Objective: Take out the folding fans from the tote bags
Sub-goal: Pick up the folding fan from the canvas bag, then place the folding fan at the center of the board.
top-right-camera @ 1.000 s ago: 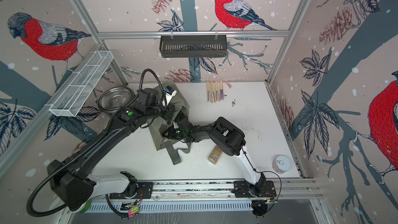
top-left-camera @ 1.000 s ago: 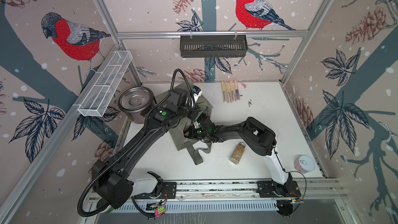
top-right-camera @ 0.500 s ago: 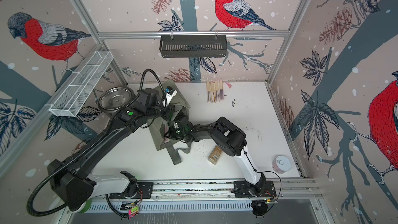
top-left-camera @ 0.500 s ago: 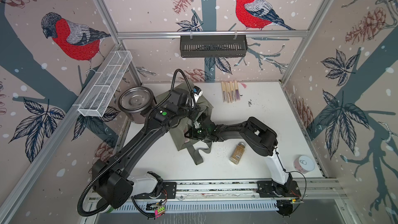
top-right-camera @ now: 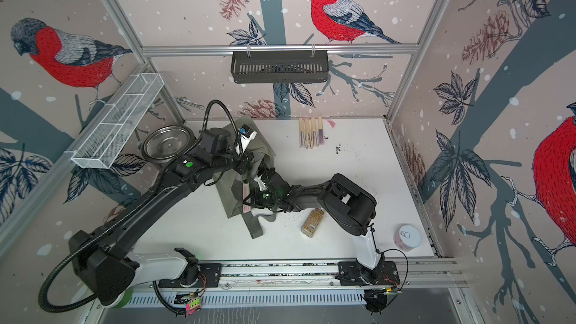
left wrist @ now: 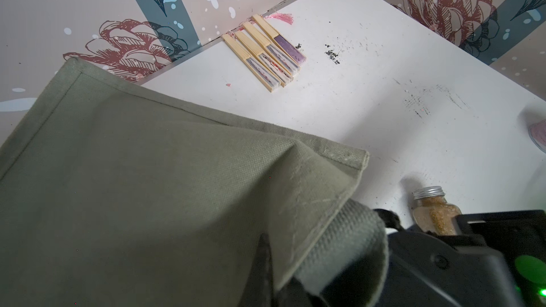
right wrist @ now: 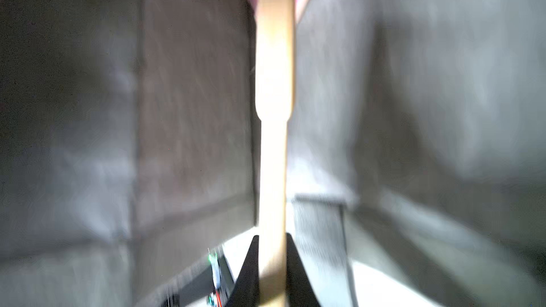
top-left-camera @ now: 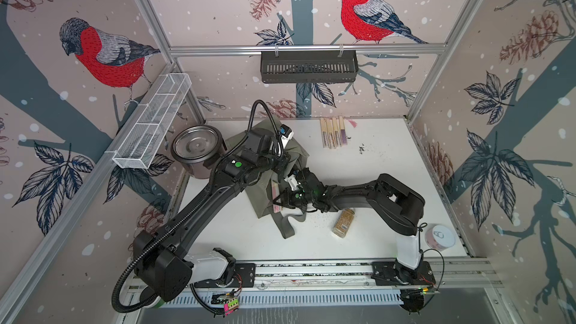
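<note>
Since the earlier frame, the right fingers [right wrist: 250,264] pinched shut on one fan [right wrist: 273,84] inside the tote bag [top-left-camera: 260,194], mid-frame; left fingers [left wrist: 266,267] clamped its fabric. We counted four fans [top-left-camera: 333,132] already laid on the surface [top-left-camera: 380,166], upper centre; others apparently remained inside.

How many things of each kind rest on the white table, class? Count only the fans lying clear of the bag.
Folding fans: 4
Tote bag: 1
Steel pot: 1
Spice jar: 1
Pink tin: 1
Total: 8

Olive tote bag [top-left-camera: 260,204] mid-table, pink fan [top-left-camera: 276,194] in its mouth, four fans [top-left-camera: 333,134] by back wall
</note>
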You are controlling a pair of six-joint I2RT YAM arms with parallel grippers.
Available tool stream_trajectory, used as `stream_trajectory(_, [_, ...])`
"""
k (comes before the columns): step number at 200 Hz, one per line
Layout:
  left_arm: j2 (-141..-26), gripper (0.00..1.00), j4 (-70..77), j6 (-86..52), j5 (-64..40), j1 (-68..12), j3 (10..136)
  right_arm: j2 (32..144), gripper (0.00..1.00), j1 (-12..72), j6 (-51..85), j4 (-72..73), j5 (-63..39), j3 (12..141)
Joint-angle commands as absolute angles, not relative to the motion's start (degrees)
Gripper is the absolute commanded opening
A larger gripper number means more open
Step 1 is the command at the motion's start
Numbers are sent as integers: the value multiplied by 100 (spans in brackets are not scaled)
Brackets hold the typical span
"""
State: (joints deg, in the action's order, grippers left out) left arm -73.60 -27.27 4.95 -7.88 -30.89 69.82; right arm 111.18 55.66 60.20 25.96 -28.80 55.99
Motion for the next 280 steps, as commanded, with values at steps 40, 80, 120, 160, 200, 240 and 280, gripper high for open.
stream_trajectory(40, [-7296, 0, -2437, 598, -738, -3096, 6991, 9520, 13, 5866, 5212, 1712, -2629, 4428])
stream_trajectory(80, [-7318, 0, -2437, 589, -756, -3102, 7004, 8492, 13, 6042, 4800, 802, -2355, 3819])
stream_trajectory(120, [-7292, 0, -2430, 589, -747, -3102, 7002, 7634, 12, 6300, 4494, 54, -2193, 3377])
stream_trajectory(160, [-7295, 0, -2428, 589, -703, -3102, 6999, 6655, 11, 6363, 4138, -531, -2244, 3120])
stream_trajectory(200, [-7306, 0, -2416, 589, -642, -3102, 6982, 5945, 12, 6272, 3855, -1203, -2069, 3086])
stream_trajectory(240, [-7313, 0, -2421, 589, -642, -3098, 6990, 5363, 11, 5783, 3797, -1431, -2046, 2909])
stream_trajectory(280, [-7294, 0, -2417, 582, -668, -3102, 6997, 4905, 11, 4904, 3512, -1570, -1726, 3106])
